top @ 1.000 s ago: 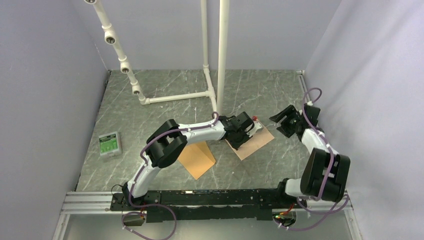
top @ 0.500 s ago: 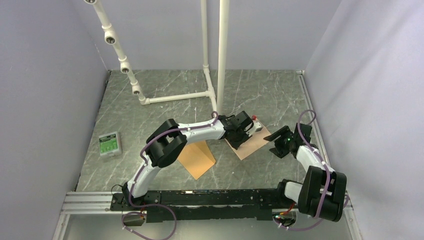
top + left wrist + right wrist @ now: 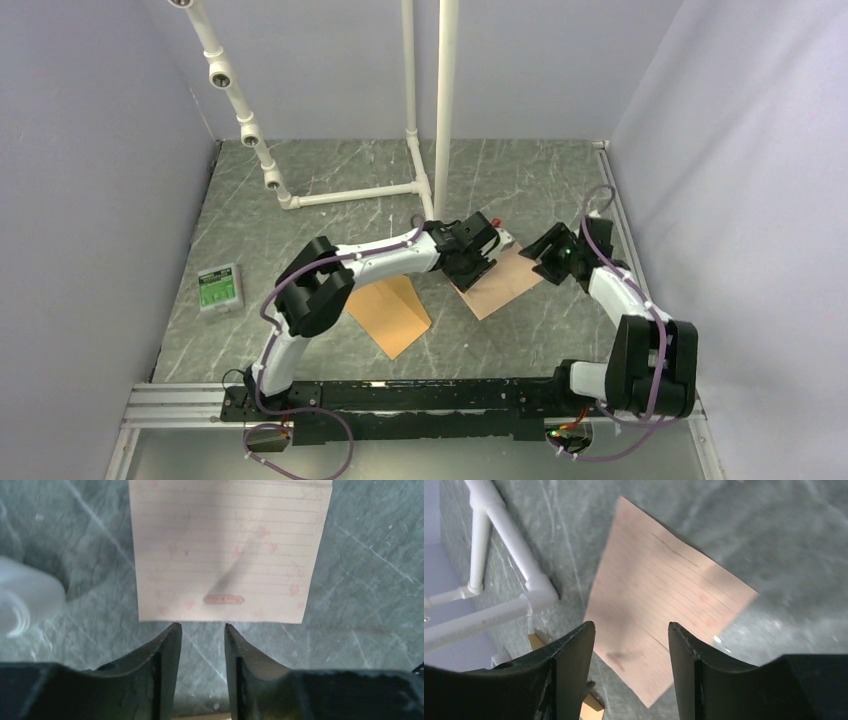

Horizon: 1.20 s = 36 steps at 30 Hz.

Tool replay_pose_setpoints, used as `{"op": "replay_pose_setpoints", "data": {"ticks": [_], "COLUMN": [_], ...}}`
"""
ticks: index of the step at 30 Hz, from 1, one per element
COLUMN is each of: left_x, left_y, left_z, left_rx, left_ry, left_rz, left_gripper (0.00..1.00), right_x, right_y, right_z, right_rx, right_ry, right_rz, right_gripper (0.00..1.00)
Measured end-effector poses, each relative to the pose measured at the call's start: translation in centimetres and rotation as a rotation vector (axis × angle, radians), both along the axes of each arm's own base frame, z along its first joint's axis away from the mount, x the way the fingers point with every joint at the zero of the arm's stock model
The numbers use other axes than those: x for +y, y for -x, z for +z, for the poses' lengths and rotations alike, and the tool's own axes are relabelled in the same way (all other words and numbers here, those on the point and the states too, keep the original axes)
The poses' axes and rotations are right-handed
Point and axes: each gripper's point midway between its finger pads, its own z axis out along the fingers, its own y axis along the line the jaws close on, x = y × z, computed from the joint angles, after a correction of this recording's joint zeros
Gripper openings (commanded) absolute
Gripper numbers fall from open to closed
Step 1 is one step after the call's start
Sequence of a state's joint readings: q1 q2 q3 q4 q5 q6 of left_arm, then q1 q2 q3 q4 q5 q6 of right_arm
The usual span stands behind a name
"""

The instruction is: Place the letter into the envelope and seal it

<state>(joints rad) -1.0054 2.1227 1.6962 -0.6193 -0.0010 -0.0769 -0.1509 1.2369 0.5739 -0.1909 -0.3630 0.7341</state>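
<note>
The letter (image 3: 507, 282), a pale pinkish lined sheet, lies flat on the marble table, right of centre. My left gripper (image 3: 478, 266) is at its left edge. In the left wrist view the fingertips (image 3: 172, 628) stand just short of the letter (image 3: 230, 550), and the left gripper (image 3: 200, 626) is open with only table between them. My right gripper (image 3: 545, 254) hovers over the letter's right corner. It is open in the right wrist view (image 3: 630, 625), with the letter (image 3: 664, 605) below it. The orange-brown envelope (image 3: 392, 316) lies to the left, partly under the left arm.
A white pipe frame (image 3: 410, 130) rises behind the letter and shows in the right wrist view (image 3: 499, 515). A small white part with a red tip (image 3: 503, 237) sits on the left gripper. A green box (image 3: 220, 288) sits at the far left. Walls close in on both sides.
The left jaws have opened and the left wrist has shifted slightly back and left. The right arm has swung in from the right side to the letter's right corner, its jaws a little narrower.
</note>
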Motion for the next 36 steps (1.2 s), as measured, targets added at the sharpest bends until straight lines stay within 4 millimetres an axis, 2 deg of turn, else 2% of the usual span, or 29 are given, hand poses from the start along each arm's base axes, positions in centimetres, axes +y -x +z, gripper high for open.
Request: {"op": "replay_pose_setpoints", "data": {"ticks": [4, 9, 13, 16, 18, 23, 27, 32, 36], "left_x": [1.4, 3.2, 5.9, 7.7, 8.1, 9.7, 10.4, 9.6, 9.0], "left_y": [0.3, 0.2, -0.8, -1.1, -0.8, -1.3, -2.2, -2.6, -1.8], "left_z": [1.3, 1.7, 0.8, 0.5, 0.5, 0.1, 0.1, 0.7, -0.1], "left_rx": [-0.020, -0.002, 0.040, 0.086, 0.121, 0.226, 0.281, 0.335, 0.391], "left_ry": [0.020, 0.058, 0.082, 0.125, 0.170, 0.284, 0.345, 0.420, 0.422], "left_rz": [0.058, 0.158, 0.272, 0.327, 0.355, 0.454, 0.518, 0.522, 0.502], "left_gripper": [0.53, 0.62, 0.68, 0.71, 0.72, 0.73, 0.67, 0.55, 0.54], "right_x": [1.7, 3.3, 4.5, 5.3, 5.7, 6.9, 7.4, 7.8, 8.3], "right_y": [-2.6, -4.6, -4.3, -4.0, -3.9, -2.8, -1.8, -1.5, -1.2], "right_z": [0.2, -2.3, -4.0, -4.0, -4.1, -4.1, -4.1, -4.0, -3.9], "right_rx": [-0.016, 0.051, 0.098, 0.095, 0.096, 0.071, 0.058, 0.051, 0.049], "right_ry": [0.043, 0.126, 0.183, 0.203, 0.211, 0.207, 0.164, 0.117, 0.079], "right_rz": [0.089, 0.178, 0.235, 0.266, 0.277, 0.305, 0.285, 0.238, 0.224], "right_gripper": [0.60, 0.61, 0.61, 0.61, 0.61, 0.61, 0.60, 0.60, 0.60]}}
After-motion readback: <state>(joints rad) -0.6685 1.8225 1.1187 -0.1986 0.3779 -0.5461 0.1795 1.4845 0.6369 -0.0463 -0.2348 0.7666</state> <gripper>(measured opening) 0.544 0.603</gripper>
